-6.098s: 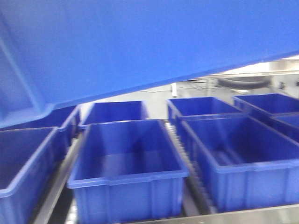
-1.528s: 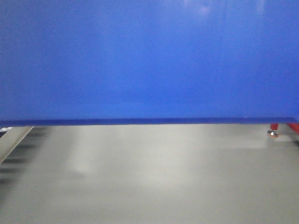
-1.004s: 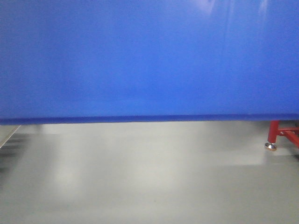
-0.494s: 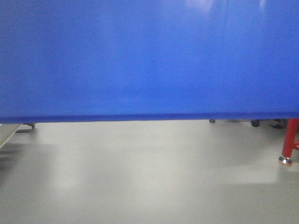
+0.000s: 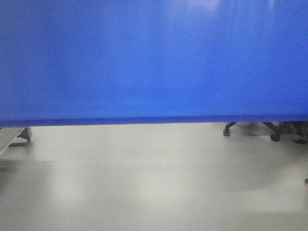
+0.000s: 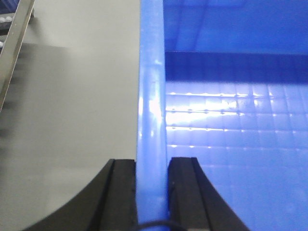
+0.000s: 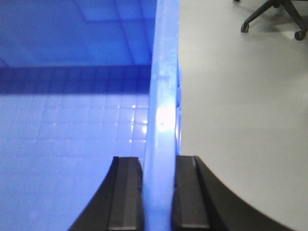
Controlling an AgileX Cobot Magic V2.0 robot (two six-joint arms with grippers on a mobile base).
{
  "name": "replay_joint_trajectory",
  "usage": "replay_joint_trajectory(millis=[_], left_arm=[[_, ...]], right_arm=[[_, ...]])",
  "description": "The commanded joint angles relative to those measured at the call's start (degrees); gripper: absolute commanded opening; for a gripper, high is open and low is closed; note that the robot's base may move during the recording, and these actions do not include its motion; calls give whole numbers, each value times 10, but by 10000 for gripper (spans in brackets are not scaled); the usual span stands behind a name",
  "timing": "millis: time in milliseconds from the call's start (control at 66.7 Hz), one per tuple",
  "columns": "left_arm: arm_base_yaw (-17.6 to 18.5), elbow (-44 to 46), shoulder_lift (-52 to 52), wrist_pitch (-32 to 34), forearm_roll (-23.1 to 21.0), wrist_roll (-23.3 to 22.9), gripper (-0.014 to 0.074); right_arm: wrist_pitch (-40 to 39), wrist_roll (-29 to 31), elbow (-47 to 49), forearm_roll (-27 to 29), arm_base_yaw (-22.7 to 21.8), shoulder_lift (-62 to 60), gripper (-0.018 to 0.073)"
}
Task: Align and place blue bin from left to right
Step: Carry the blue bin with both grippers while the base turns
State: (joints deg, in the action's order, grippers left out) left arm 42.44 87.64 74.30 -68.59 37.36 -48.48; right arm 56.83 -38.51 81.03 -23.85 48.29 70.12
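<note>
Exterior front-facing view is mostly filled by the blue bin [image 5: 154, 57], its flat wall hanging above the grey floor [image 5: 154, 183]. My left gripper [image 6: 152, 163] is clamped on one rim and my right gripper [image 7: 157, 161] on the opposite rim, each with one finger inside and one outside. The inside I can see is bare, so I judge it stiff and fairly light. The glossy plastic may slip, so the thick rim is the sensible hold.
</note>
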Motion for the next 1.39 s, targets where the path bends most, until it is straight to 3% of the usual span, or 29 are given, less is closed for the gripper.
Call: replay_joint_trajectory(millis=[0, 584, 1019, 1379], left_arm=[[6, 7, -7, 52, 10, -2, -111], [6, 7, -7, 54, 10, -2, -111], [6, 7, -7, 54, 44, -2, -111], [6, 7, -7, 55, 48, -2, -111]], right_arm=[[-63, 11, 10, -3, 5, -6, -78], [-63, 11, 10, -3, 5, -6, -78], [-63, 11, 10, -3, 5, -6, -78], [-63, 11, 10, -3, 5, -6, -78]])
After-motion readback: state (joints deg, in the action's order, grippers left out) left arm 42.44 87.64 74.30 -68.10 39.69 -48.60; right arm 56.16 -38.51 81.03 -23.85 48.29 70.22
